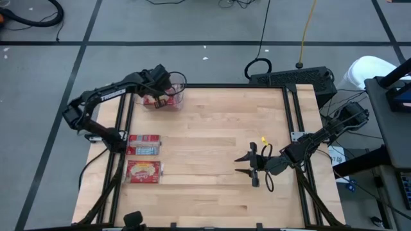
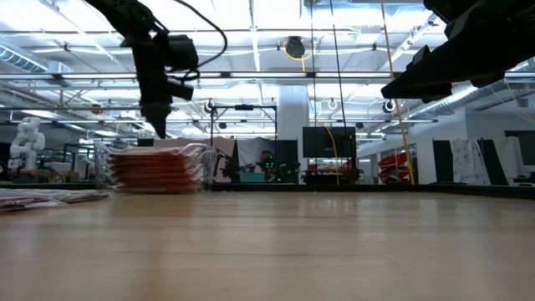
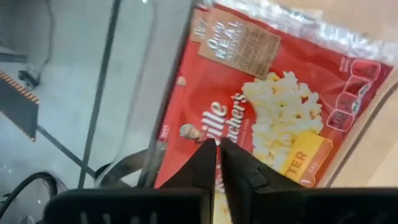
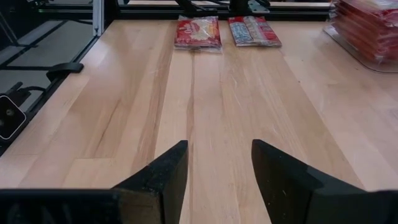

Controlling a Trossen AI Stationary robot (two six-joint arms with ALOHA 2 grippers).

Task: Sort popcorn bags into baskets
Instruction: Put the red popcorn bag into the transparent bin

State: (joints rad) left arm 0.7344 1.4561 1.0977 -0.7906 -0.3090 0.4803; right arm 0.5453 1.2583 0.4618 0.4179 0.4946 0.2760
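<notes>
The clear basket (image 1: 166, 97) stands at the table's far left and holds a stack of red popcorn bags (image 2: 159, 167). The top bag (image 3: 273, 106) shows its popcorn picture. My left gripper (image 3: 217, 149) hangs shut just above this stack, pointing steeply down, with nothing between its fingers (image 2: 159, 125). Two more popcorn bags lie flat near the left edge, one (image 1: 144, 144) partly grey-blue and one (image 1: 144, 171) red. My right gripper (image 4: 217, 162) stands open and empty over the table's right half (image 1: 247, 163), pointing toward those bags.
Black frame rails (image 1: 122, 160) run along the table's left and right edges. Bare wood (image 1: 212, 141) lies between the two loose bags and my right gripper. A yellow piece (image 1: 263, 139) sits by the right arm. Cables and a black unit (image 1: 292, 78) lie beyond the far edge.
</notes>
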